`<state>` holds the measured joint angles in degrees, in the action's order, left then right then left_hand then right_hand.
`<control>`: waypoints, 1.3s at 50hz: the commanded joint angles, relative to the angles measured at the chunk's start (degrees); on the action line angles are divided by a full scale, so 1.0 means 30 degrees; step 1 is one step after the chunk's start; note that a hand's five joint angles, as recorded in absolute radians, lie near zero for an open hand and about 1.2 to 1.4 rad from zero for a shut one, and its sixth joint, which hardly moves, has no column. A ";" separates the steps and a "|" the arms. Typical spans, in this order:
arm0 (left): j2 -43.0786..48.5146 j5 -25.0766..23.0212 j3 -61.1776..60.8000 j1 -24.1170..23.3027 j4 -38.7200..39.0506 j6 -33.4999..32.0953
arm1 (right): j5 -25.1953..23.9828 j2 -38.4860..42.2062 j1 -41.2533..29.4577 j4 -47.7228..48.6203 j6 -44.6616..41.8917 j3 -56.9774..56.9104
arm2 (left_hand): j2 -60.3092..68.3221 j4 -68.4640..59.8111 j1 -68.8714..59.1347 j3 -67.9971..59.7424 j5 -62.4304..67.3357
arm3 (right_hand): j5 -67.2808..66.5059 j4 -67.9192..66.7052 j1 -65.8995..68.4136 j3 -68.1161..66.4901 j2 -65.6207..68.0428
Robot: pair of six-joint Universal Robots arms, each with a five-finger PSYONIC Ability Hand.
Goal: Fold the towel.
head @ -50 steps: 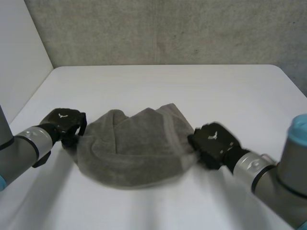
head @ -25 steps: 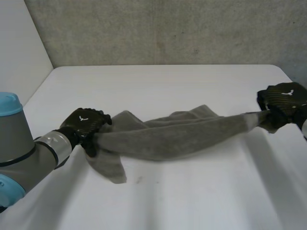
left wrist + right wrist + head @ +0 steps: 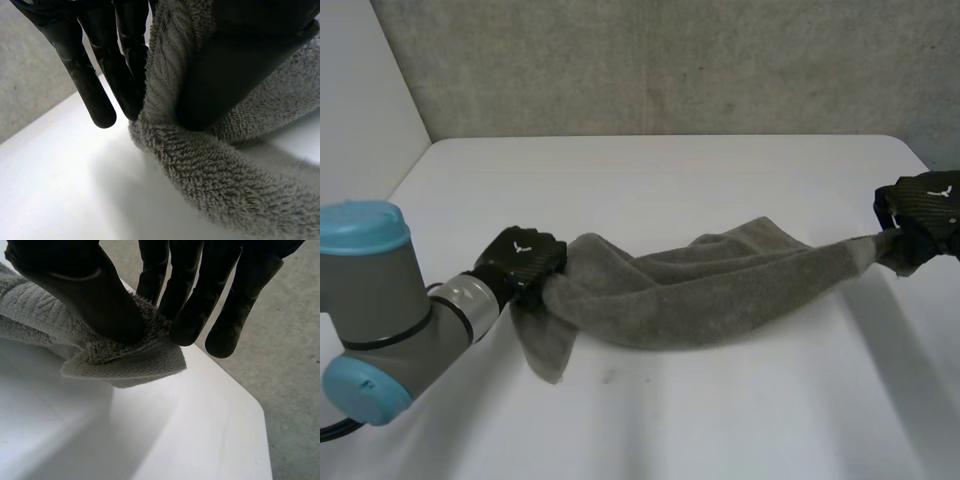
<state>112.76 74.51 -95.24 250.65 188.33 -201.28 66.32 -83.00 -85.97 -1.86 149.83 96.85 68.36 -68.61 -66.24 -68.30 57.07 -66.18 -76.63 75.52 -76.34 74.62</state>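
Towel (image 3: pixel 700 290) stretched above table (image 3: pixel 670 180) | left hand (image 3: pixel 525 262) pinches end | right hand (image 3: pixel 923 205) pinches corner

The towel (image 3: pixel 700 290) is no longer a rounded heap in the lower middle of the frame. It is now drawn out into a long band from left of centre to the right edge. The right hand (image 3: pixel 923 208) is now at the right edge instead of the lower right. The left hand (image 3: pixel 525 262) is a little nearer to the centre, and the left arm (image 3: pixel 380 300) now stands large in the lower left.
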 commanded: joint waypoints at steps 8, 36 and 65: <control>-0.7612 -0.0577 0.0660 -0.0406 -0.7047 0.1293 | -0.0603 -0.2127 0.1175 -0.5234 -0.0927 -0.2779 | 0.3882 -0.3798 -0.4588 -0.3901 0.4311 | -0.1273 -0.1124 0.1492 -0.1220 0.1794; 0.7008 0.2846 1.3525 -0.0462 -0.8313 0.1234 | 0.2062 0.4755 -0.2253 -0.5974 -0.1927 -0.7060 | -1.5617 1.5701 1.4910 1.5597 -1.5187 | -0.1273 -0.1124 0.1492 -0.1220 0.1794; -0.4539 0.3142 -0.3409 -0.1372 -0.4211 0.1557 | 0.2209 0.4580 -0.2428 -0.5092 -0.1897 -0.6591 | -1.0858 1.0941 1.0151 1.0838 -1.0428 | -0.1273 -0.1124 0.1492 -0.1220 0.1794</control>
<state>97.14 84.07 -100.15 248.36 172.96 -196.77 72.94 -69.27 -92.93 -17.57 144.14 76.67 32.19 -32.20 -32.12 -32.15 22.19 -66.19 -76.63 75.54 -76.33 74.62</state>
